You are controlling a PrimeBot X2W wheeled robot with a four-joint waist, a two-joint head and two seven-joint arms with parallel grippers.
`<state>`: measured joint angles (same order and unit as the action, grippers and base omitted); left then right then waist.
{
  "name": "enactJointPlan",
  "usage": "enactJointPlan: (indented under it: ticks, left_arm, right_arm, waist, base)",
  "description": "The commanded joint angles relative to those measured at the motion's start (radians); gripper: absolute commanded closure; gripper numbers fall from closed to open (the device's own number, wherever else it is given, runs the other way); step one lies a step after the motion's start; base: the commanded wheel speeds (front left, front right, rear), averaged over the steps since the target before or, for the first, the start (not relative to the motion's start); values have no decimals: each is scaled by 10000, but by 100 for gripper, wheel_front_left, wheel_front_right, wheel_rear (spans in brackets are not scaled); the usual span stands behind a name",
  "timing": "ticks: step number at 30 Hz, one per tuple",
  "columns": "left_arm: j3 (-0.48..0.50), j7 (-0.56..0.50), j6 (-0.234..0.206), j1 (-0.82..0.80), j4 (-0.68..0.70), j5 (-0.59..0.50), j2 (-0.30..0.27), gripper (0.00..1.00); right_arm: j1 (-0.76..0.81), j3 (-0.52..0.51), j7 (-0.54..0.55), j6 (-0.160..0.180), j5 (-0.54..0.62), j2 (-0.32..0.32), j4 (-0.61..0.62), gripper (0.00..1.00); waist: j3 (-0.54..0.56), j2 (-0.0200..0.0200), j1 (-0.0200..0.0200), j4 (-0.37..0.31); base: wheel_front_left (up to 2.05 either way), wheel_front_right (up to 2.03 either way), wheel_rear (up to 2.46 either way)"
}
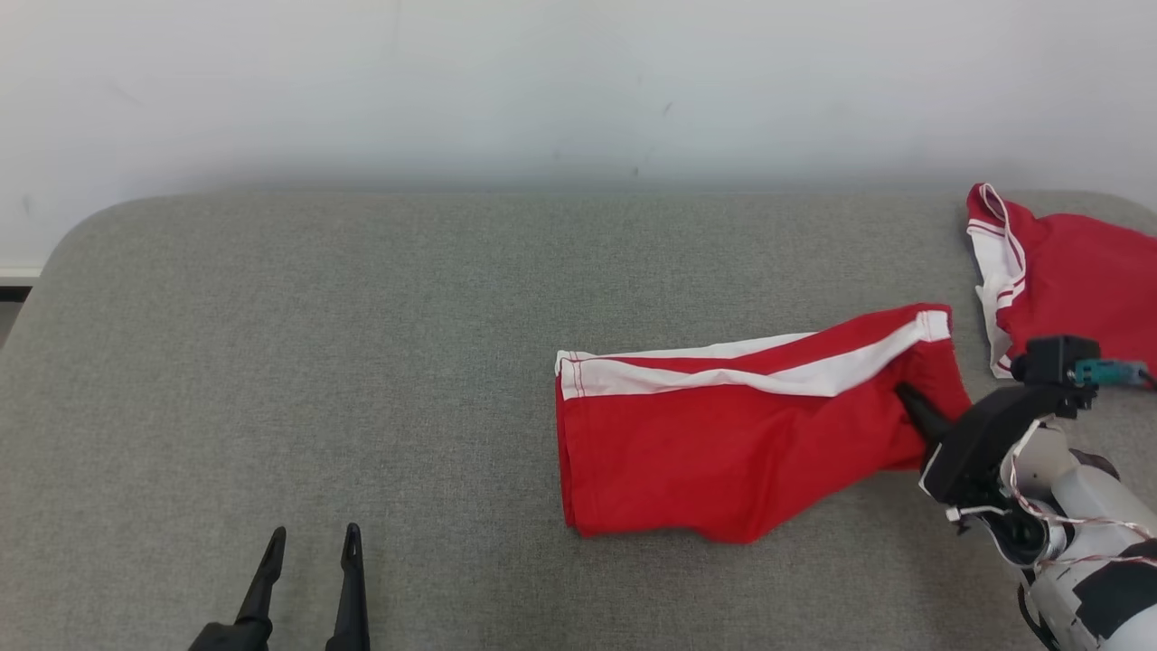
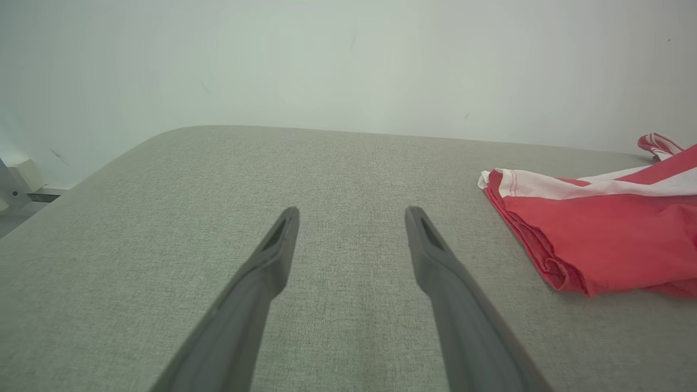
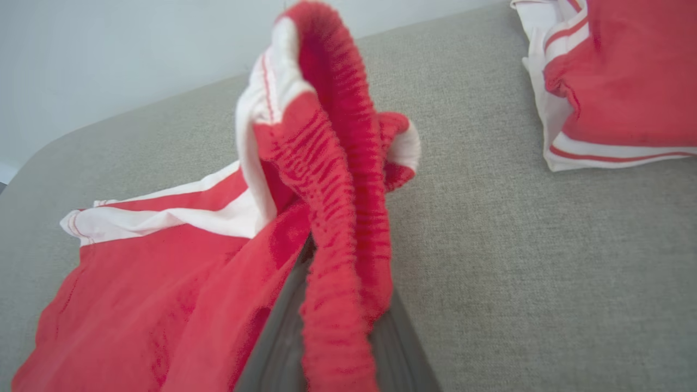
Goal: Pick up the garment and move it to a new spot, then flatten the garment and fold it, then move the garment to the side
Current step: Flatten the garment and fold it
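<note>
The garment (image 1: 732, 434) is a pair of red shorts with a white side stripe, folded and lying right of centre on the grey padded table (image 1: 316, 344). My right gripper (image 1: 908, 402) is shut on the garment's right end, the ribbed waistband (image 3: 337, 228), which stands lifted between its fingers in the right wrist view. My left gripper (image 1: 312, 547) rests open near the front left edge, well left of the garment (image 2: 604, 234), with nothing between its fingers (image 2: 272, 256).
A second red and white garment (image 1: 1067, 280) lies folded at the table's back right corner, close behind my right arm. A pale wall rises behind the table. The table's left half is bare grey fabric.
</note>
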<state>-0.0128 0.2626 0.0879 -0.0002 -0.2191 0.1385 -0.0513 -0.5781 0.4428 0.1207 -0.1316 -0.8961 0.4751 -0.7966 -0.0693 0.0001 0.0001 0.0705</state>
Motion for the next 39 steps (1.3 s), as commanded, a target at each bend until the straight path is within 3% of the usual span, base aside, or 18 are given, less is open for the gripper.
enactJointPlan:
  ticks: [1,8,13,21,30,31,32,33,39]
  left_arm:
    - [-19,28,-14,160,-45,87,16,0]
    - [-177,28,-45,169,-160,205,16,0]
    - [-325,28,-101,109,-203,324,16,0]
    - [-693,28,-168,-183,-263,573,17,0]
    - [-1082,28,-335,-436,-330,795,17,0]
    - [-1107,28,-352,-441,-341,814,17,0]
    - [-1111,28,-372,-437,-344,821,15,0]
    - [-1107,28,-394,-429,-347,824,17,0]
    - [-992,28,-424,-297,-341,797,14,0]
  right_arm:
    - [-32,40,459,28,-539,62,424,100]
    - [-117,-158,2504,26,-2749,-248,2090,100]
    - [-269,-277,3184,26,-3303,-867,2342,100]
    - [-837,250,3184,26,-2127,-1970,1420,100]
    - [-1400,500,2593,26,-720,-2582,-269,100]
    - [-1454,529,2530,26,-636,-2609,-367,89]
    - [-1501,546,2469,26,-599,-2638,-436,33]
    - [-1526,570,2414,26,-561,-2670,-475,0]
    - [-1392,655,1782,26,-585,-2574,-64,0]
  waist:
    - [55,-1,-1,-51]
    - [157,-1,-1,-22]
    - [156,-1,-1,196]
    - [-102,-1,-1,848]
    - [-376,-1,-1,1523]
    - [-394,-1,-1,1561]
    - [-400,-1,-1,1578]
    - [-403,-1,-1,1589]
    - [-323,-1,-1,1480]
  base:
    - [0,0,0]
    - [0,0,0]
    - [0,0,0]
    - [0,0,0]
    - [0,0,0]
    - [0,0,0]
    - [0,0,0]
    - [0,0,0]
    - [0,0,0]
